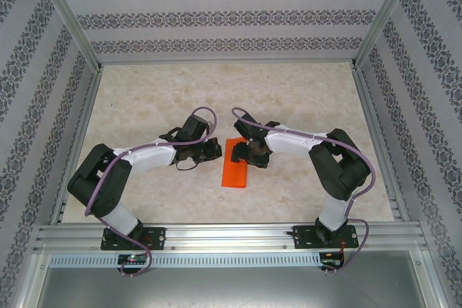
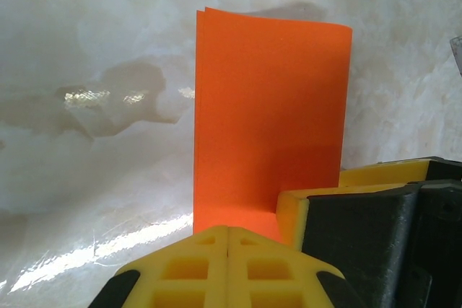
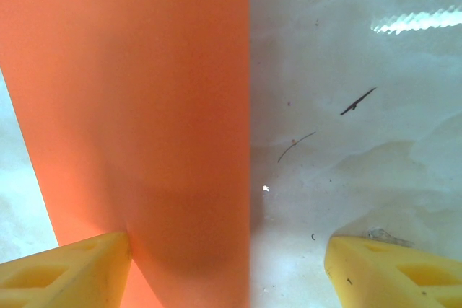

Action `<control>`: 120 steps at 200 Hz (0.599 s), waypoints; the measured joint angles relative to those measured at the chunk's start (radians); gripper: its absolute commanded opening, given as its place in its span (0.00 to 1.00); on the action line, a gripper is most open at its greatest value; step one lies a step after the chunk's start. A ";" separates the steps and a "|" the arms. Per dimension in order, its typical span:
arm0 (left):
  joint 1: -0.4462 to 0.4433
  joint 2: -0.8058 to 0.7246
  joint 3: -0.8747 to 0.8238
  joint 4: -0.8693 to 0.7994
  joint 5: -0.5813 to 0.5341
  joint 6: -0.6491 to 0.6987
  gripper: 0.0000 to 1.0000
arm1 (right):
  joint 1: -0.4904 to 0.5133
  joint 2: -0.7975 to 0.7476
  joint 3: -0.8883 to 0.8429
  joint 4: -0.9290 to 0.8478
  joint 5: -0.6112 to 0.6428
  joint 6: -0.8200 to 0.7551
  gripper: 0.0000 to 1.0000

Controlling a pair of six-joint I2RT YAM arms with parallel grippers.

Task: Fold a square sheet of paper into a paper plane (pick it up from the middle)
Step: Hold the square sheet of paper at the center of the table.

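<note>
The left fingers [image 2: 227,239] are pressed together with no gap at the seam, low in the middle of the left wrist view. Their tips sit at the near end of the paper [image 2: 271,113]; whether they nip it cannot be told. The paper is bright orange and folded into a double-layered rectangle, the two layers showing at its upper left corner. It runs from the tips up to the top centre of the frame. At the lower right a yellow and black part of the other gripper sits against the paper's lower right corner.

The right fingers [image 3: 227,265] stand wide apart and hold nothing. In the right wrist view the lower left one is over the paper and the lower right one over bare tabletop [image 3: 361,70]. The paper lies flat across the left half of that frame, its straight edge running down the middle.

From above, the paper lies at the centre of the pale marbled tabletop, the left fingers at its upper left and the right fingers over its upper right.
</note>
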 measured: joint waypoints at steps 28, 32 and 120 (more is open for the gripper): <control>0.000 0.000 0.000 0.000 -0.004 -0.003 0.07 | 0.000 0.006 0.004 -0.006 0.003 0.000 0.74; 0.000 0.000 0.000 0.000 -0.005 -0.003 0.07 | 0.000 0.006 0.005 -0.006 0.003 0.000 0.74; 0.000 0.000 0.001 -0.002 -0.048 -0.018 0.09 | 0.004 0.011 0.010 -0.014 0.014 0.002 0.73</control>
